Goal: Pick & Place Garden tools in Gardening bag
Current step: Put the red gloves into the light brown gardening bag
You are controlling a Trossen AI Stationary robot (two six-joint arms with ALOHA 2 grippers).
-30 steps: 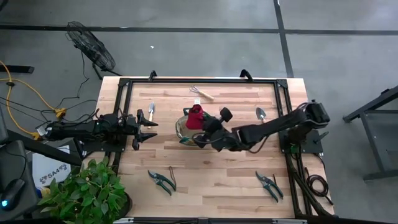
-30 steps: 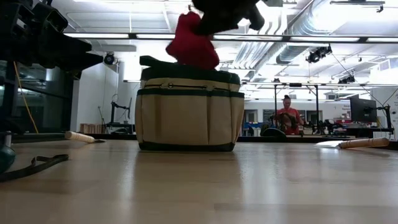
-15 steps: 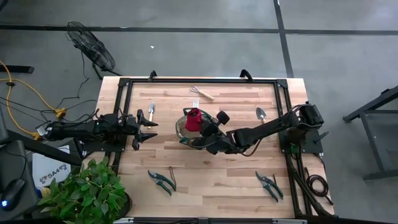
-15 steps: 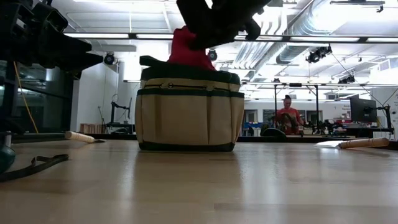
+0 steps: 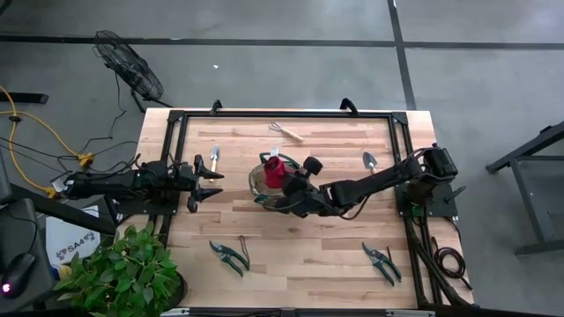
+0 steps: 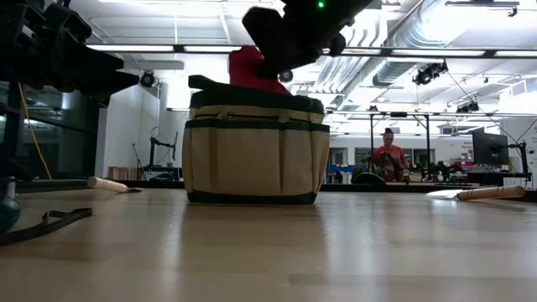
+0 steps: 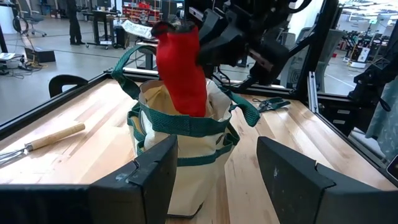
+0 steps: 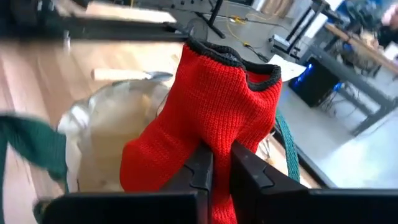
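Observation:
The gardening bag (image 5: 264,182), beige with green trim, stands upright mid-table. Over its mouth hangs the red glove (image 7: 182,68), with my right gripper (image 8: 222,163) shut on it from the table's right side. The glove's lower end sits inside the bag's mouth (image 6: 252,80). My left gripper (image 7: 214,180) stands open at the table's left, level and facing the bag, touching nothing. My right gripper pinches a fold of the glove's knitted body (image 8: 214,140) between its two fingers, slanting down from the table's right. The dark-edged cuff (image 8: 233,57) stands beyond the fingertips. The glove hangs slack, its lower end inside the bag's rim (image 7: 186,121).
A trowel (image 5: 214,157) lies left of the bag and another (image 5: 370,162) right of it. The rake (image 5: 286,132) lies near the far edge. Two pruning shears (image 5: 231,257) (image 5: 382,262) lie near the front edge. Black frame rails (image 5: 172,167) border the table.
My right gripper has sunk toward the bag and rolled a little, still shut on the glove. The glove has gone down with it, from above the rim to partly inside the bag's mouth.

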